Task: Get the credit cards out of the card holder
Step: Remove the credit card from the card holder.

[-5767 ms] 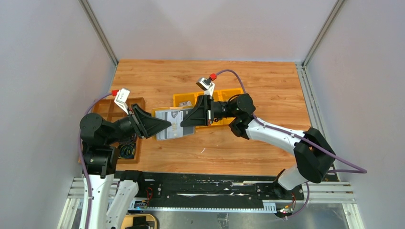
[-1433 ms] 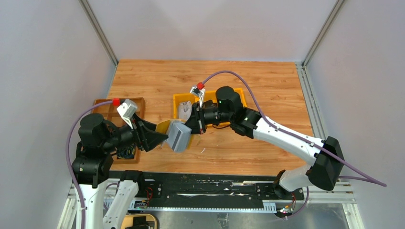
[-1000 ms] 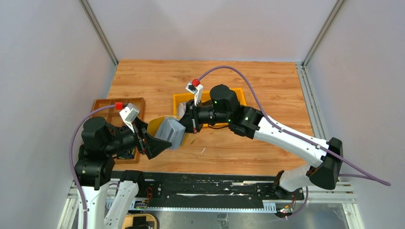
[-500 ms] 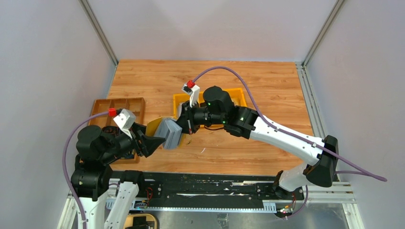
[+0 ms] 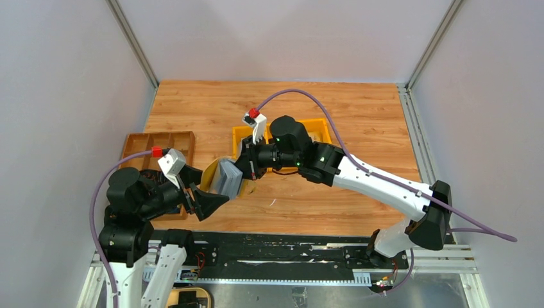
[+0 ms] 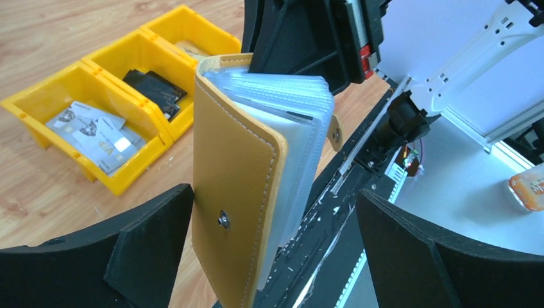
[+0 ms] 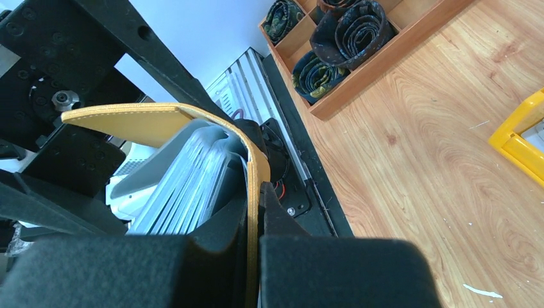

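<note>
The table (image 5: 359, 109) bears yellow bins (image 5: 319, 124) at its middle (cards lie in two of them) and a brown tray (image 5: 160, 136) at the left. In front of the bins the holder (image 5: 226, 178) is up in the air, upright and half open, its clear sleeves fanned. The right gripper (image 5: 242, 168) pinches its yellow cover, jaws tight on it. The left gripper (image 5: 205, 190) stands wide, one finger on each side of the holder; whether they touch it I cannot tell. A silver stud (image 6: 223, 220) sits on the cover.
</note>
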You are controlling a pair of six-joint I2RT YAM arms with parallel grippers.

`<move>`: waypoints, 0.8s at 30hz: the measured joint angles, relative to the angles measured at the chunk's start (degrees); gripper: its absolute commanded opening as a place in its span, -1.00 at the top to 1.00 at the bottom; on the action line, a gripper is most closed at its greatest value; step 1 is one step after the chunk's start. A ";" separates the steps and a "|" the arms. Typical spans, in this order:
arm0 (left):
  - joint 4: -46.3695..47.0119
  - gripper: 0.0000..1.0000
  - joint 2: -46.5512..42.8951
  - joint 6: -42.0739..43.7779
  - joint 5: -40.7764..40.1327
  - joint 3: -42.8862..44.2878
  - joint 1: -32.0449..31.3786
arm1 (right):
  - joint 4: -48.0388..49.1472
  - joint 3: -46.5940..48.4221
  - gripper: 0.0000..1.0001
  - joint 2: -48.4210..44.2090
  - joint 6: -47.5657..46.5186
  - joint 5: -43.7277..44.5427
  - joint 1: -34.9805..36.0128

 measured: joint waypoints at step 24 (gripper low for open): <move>2.56 -0.17 -1.27 5.79 -13.88 -0.02 -0.04 | 0.85 1.99 1.00 1.99 0.26 3.32 0.37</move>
